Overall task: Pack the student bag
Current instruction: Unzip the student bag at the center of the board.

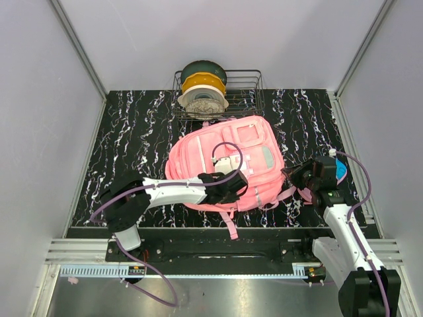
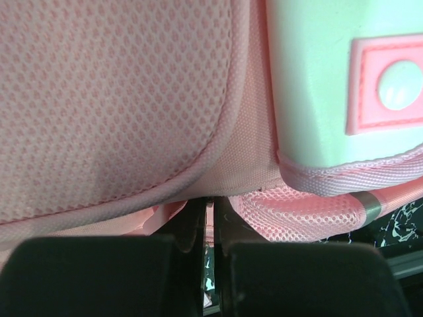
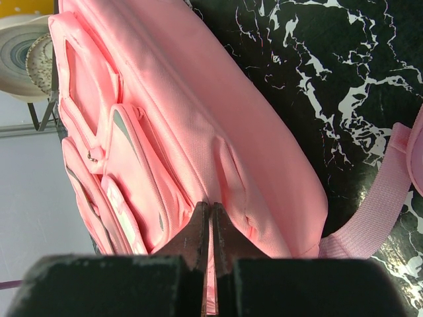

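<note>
Black marbled table [image 1: 132, 132] carries the student bag [image 1: 228, 148], lying flat at centre. Wire basket [image 1: 251, 86] at the far edge holds several plates and bowls. Left gripper [image 1: 228, 187] is clamped on the bag's near edge and right gripper [image 1: 294, 177] pinches its side fabric. The left wrist view shows the pale-green patch [image 2: 317, 79].

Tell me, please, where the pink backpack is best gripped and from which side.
Probably a thin edge, not the body: the student bag lies flat, front up, too wide for the jaws. Come in low from the right arm's side, where the right gripper pinches a side-panel fold.
</note>
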